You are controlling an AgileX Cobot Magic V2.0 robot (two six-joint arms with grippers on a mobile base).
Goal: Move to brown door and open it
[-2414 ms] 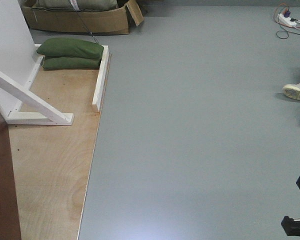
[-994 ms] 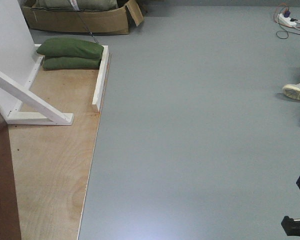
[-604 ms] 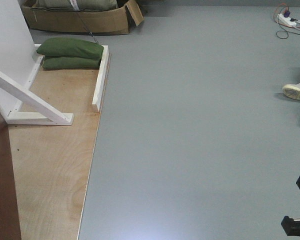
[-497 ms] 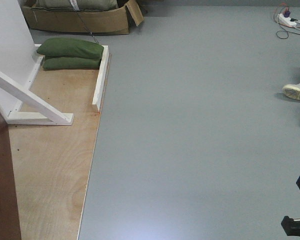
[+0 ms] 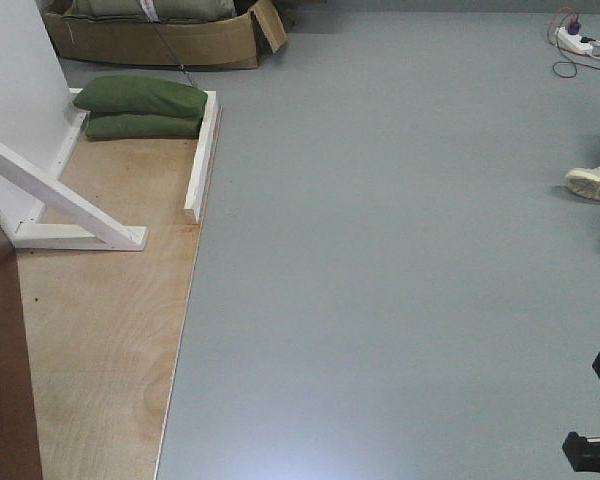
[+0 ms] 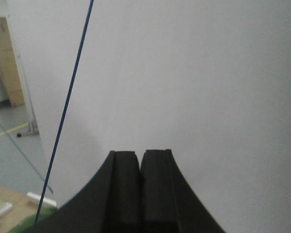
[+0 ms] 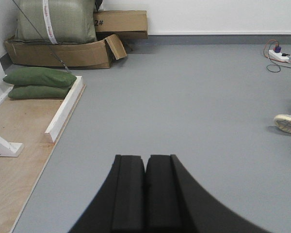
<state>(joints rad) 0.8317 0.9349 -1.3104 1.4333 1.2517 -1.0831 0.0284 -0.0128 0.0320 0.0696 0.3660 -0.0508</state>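
Observation:
Only a strip of the brown door [image 5: 2, 370] shows, at the left lower edge of the front view: dark reddish-brown wood, standing on the plywood floor board [image 5: 110, 320]. Its handle and keys are out of view. My left gripper [image 6: 140, 153] is shut and empty, pointing at a plain white panel [image 6: 184, 73] close ahead. My right gripper [image 7: 146, 157] is shut and empty, held above the grey floor [image 7: 184, 97] and pointing along it. A black part of the robot [image 5: 595, 440] shows at the right lower corner of the front view.
White frame beams [image 5: 60, 195] and a white rail [image 5: 202, 150] stand on the plywood. Two green sandbags [image 5: 140, 105] lie at its far end, with cardboard boxes [image 5: 160, 40] behind. A person's shoe [image 5: 595, 183] and a power strip with cables [image 5: 580, 40] are at the right.

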